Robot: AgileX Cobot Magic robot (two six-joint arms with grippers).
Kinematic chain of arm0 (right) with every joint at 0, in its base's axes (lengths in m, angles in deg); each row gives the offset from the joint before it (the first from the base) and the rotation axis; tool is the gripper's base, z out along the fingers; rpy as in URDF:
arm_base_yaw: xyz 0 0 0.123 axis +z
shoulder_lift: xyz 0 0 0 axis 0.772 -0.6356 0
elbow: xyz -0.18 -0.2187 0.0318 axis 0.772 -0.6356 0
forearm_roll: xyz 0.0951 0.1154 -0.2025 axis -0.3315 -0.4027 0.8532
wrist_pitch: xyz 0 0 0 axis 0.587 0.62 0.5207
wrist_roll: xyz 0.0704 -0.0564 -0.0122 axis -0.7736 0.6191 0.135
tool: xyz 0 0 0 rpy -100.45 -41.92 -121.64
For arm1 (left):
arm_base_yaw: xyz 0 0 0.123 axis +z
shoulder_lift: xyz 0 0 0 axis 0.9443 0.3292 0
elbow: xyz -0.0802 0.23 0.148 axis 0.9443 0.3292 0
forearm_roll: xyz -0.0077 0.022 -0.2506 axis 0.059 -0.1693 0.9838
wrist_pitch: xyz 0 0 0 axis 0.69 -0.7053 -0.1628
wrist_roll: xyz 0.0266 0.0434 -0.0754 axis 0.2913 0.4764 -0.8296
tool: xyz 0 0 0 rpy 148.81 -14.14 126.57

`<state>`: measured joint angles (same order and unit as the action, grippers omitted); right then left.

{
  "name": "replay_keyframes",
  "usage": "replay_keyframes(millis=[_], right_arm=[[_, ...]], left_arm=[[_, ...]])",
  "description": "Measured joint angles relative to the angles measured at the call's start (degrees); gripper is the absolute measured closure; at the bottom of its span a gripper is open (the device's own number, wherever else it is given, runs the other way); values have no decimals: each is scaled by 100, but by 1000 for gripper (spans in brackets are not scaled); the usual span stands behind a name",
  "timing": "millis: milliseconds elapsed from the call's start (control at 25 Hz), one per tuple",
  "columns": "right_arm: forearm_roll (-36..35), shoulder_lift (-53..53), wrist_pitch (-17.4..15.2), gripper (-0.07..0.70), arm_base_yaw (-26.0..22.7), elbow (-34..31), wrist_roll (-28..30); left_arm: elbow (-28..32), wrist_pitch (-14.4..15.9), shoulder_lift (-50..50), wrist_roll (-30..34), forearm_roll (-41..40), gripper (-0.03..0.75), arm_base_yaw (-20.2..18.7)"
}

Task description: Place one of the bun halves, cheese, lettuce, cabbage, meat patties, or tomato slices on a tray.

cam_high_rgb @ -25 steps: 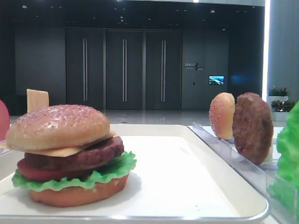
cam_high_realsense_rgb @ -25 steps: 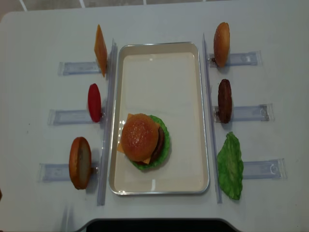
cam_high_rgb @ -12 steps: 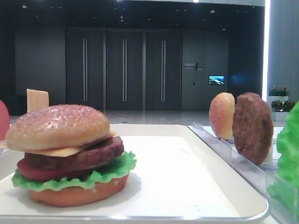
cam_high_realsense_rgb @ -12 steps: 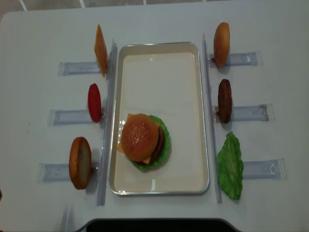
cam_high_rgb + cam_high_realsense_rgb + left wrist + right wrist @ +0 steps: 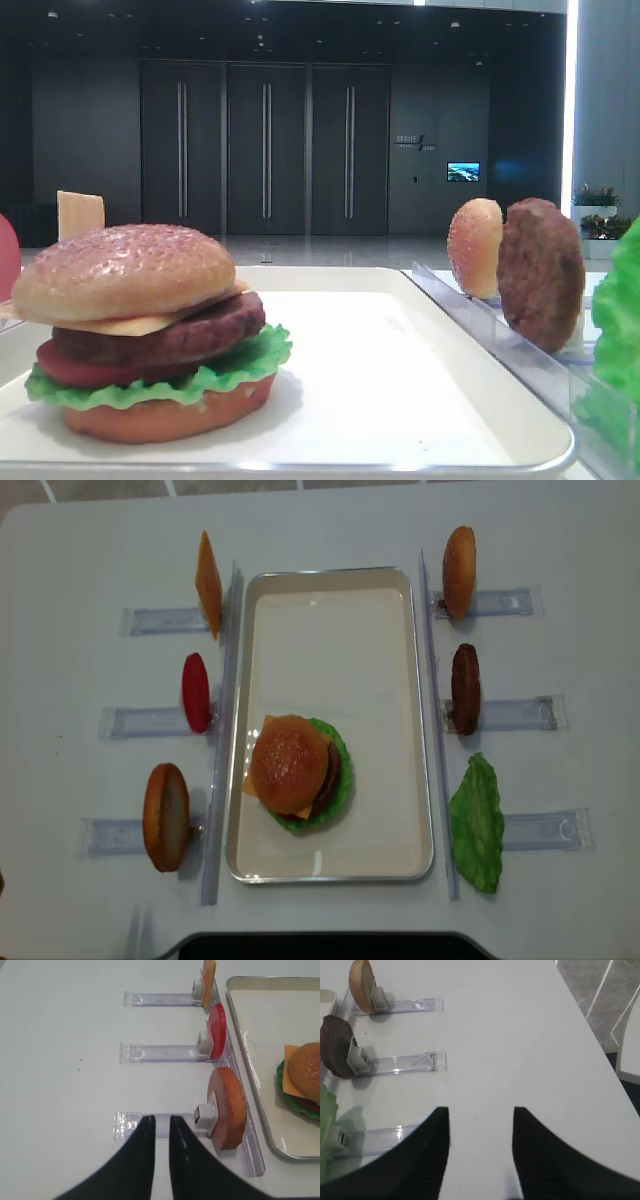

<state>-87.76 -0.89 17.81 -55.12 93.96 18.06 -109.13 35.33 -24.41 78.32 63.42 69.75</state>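
White tabletop (image 5: 90,540): we count one tray (image 5: 330,873) at center carrying one stacked burger (image 5: 297,772) near its front edge, bun top (image 5: 289,763) uppermost. Six rack slots, each with one piece. Left gripper (image 5: 161,1127) closed, empty; right gripper (image 5: 480,1125) parted, empty.

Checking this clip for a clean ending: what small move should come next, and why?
Probably none beyond holding both arms back: the burger sits fully stacked on the tray, bun top on. The left gripper is shut and empty, the right gripper open and empty, both over bare table.
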Motion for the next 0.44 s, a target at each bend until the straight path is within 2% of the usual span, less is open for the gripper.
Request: replay_keyframes(millis=[440], right_arm=[[0,0,2,341,0,0,0]], left_arm=[[0,0,0,0,0,640,0]])
